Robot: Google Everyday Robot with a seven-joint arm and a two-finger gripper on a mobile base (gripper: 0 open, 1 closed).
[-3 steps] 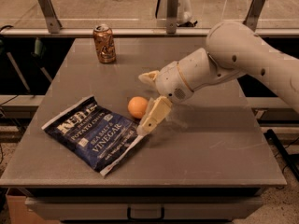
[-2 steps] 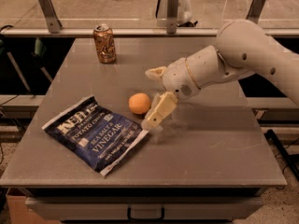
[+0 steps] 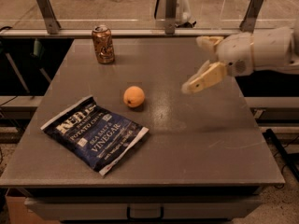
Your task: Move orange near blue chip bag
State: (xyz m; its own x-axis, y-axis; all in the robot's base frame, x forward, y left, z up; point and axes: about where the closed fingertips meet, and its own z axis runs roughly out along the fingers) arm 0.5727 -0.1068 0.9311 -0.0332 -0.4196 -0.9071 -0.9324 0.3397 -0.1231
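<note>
The orange [image 3: 134,96] lies on the grey table, just above the upper right edge of the blue chip bag [image 3: 95,134], a short gap between them. The bag lies flat at the table's front left, lettering up. My gripper [image 3: 198,64] hangs above the table's right half, well to the right of the orange and apart from it. Its two cream fingers are spread apart and hold nothing. One finger [image 3: 205,78] points down-left, the other [image 3: 209,42] sits higher.
A brownish-orange drink can [image 3: 103,44] stands upright at the table's back left. A rail with metal posts [image 3: 169,13] runs behind the table. The table's front edge [image 3: 140,183] is near the bag. My white arm [image 3: 266,50] reaches in from the right.
My gripper has pulled away from the orange, moving right and up, with its fingers open. The orange stays beside the bag but sits a little farther back than it was.
</note>
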